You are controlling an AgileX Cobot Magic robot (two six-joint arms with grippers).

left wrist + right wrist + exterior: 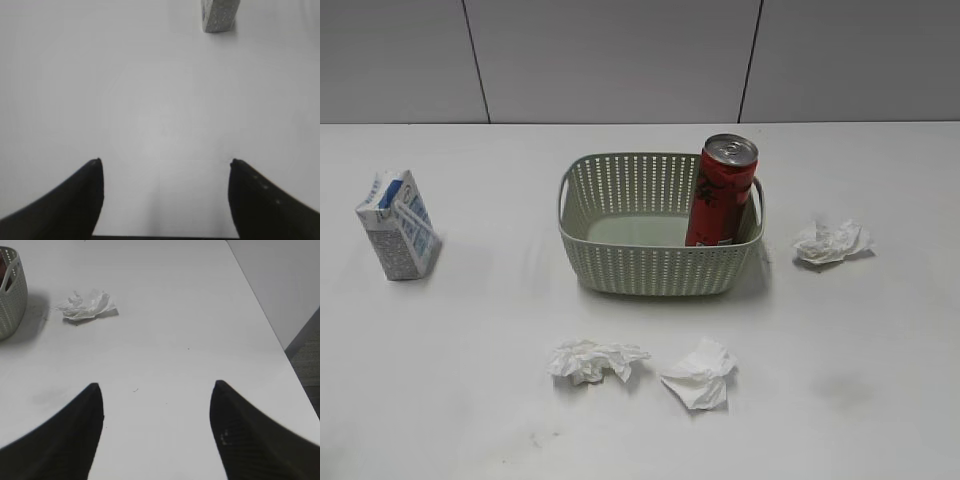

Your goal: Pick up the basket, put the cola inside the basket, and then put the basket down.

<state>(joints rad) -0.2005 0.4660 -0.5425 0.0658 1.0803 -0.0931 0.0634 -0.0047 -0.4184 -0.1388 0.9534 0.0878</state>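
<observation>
The sage-green basket (650,265) stands on the white table at the middle. The red cola can (722,192) stands upright inside it at the right end, its silver top above the rim. A part of the basket's side (11,295) shows at the top left of the right wrist view. Neither arm shows in the exterior view. My left gripper (165,162) is open and empty over bare table. My right gripper (156,385) is open and empty, well to the right of the basket.
A white-and-blue carton (398,225) stands at the left; its base shows in the left wrist view (218,15). Crumpled tissues lie right of the basket (831,241) (86,306) and in front of it (595,360) (701,375). The table's right edge (270,327) is near.
</observation>
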